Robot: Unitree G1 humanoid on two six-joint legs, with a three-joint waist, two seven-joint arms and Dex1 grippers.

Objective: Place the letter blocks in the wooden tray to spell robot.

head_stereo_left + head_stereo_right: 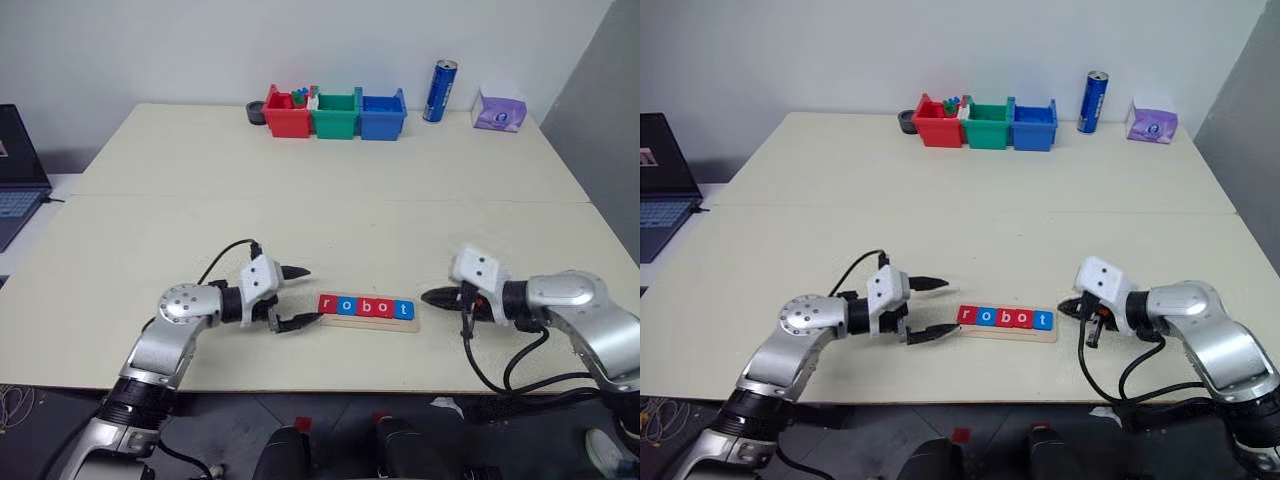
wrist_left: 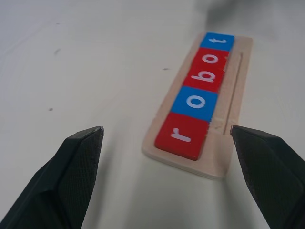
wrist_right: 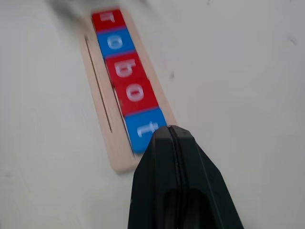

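Observation:
The wooden tray (image 1: 368, 321) lies near the table's front edge between my two grippers. Five letter blocks (image 1: 366, 307) sit on it in a row, reading r, o, b, o, t: red, blue, red, red, blue. In the left wrist view the red r block (image 2: 182, 135) is the nearest one and the tray's groove (image 2: 234, 90) runs beside the row. My left gripper (image 1: 298, 296) stands open just left of the tray's r end, holding nothing. My right gripper (image 1: 432, 296) is shut and empty, a little right of the t block (image 3: 144, 128).
Red (image 1: 288, 113), green (image 1: 335, 113) and blue (image 1: 381, 113) plastic bins stand in a row at the table's far edge, small bricks in the red one. A blue can (image 1: 439, 91) and a purple packet (image 1: 499, 110) stand right of them. A laptop (image 1: 18, 172) sits at far left.

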